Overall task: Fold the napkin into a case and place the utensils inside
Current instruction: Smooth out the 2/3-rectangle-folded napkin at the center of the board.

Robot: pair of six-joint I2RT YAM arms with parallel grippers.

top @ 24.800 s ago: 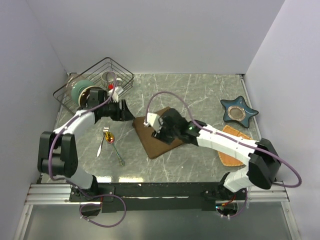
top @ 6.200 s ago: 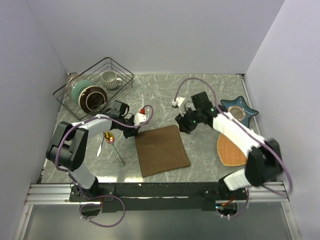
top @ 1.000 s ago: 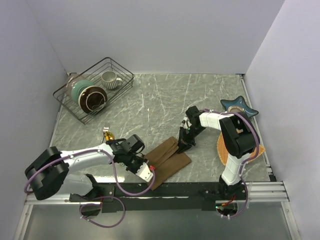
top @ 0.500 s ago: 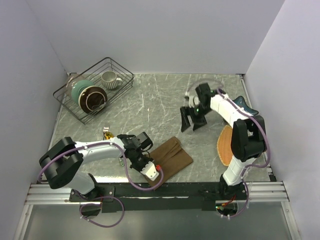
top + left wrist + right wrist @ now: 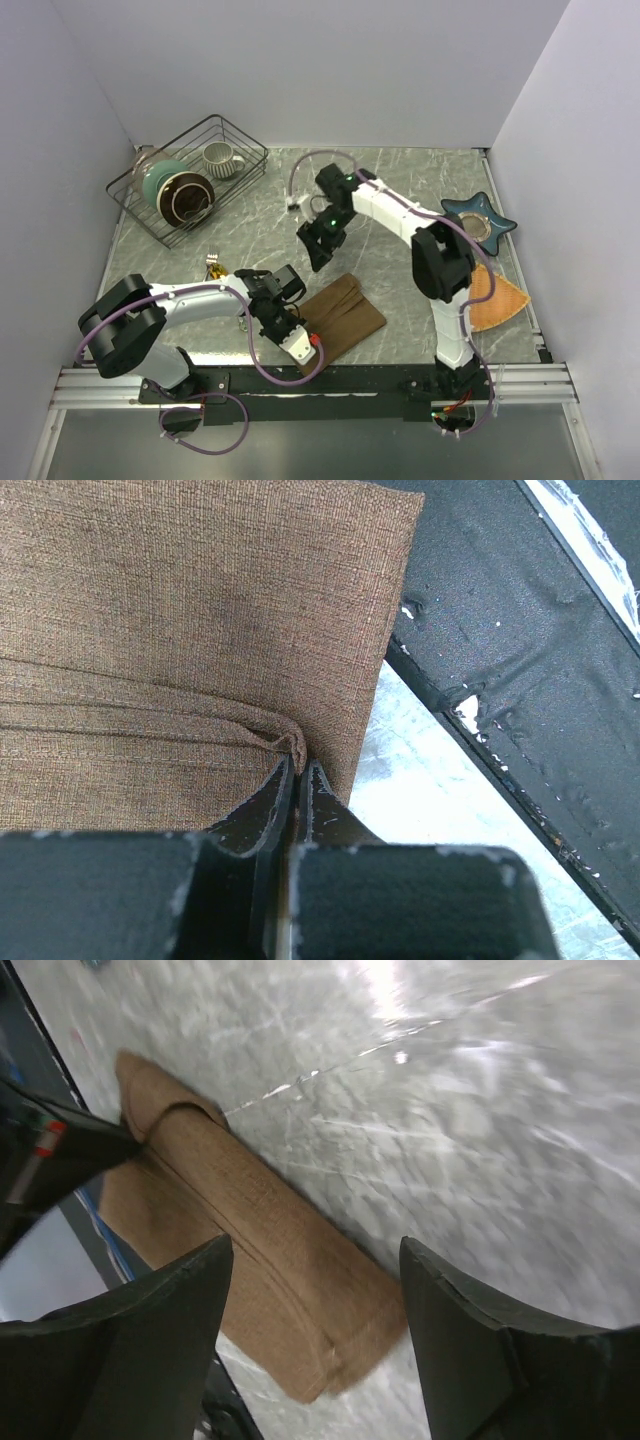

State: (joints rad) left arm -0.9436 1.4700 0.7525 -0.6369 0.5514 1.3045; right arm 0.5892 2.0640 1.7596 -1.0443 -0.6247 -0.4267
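R jaws swung left, now apart | L jaws clamped on napkin (image 5: 345, 312) fold | basket (image 5: 252, 152): mug (image 5: 219, 156), bowls (image 5: 185, 198)

Coarse, matt brown weave on the napkin (image 5: 180, 600), single threads plain to see, near the table's front edge. Smooth grey stone-look top on the table (image 5: 430, 170), pale-veined, with a soft sheen under the light. Thin black metal wire for the basket (image 5: 248, 150) at the far left corner; glazed cream ceramic on the mug (image 5: 218, 156) within. Glossy dark glaze on the star dish (image 5: 478, 222) by the right edge, woven tan fibre on the mat (image 5: 497, 300) just beside. Matt black plastic, scuffed pale, on the left gripper (image 5: 297, 772).
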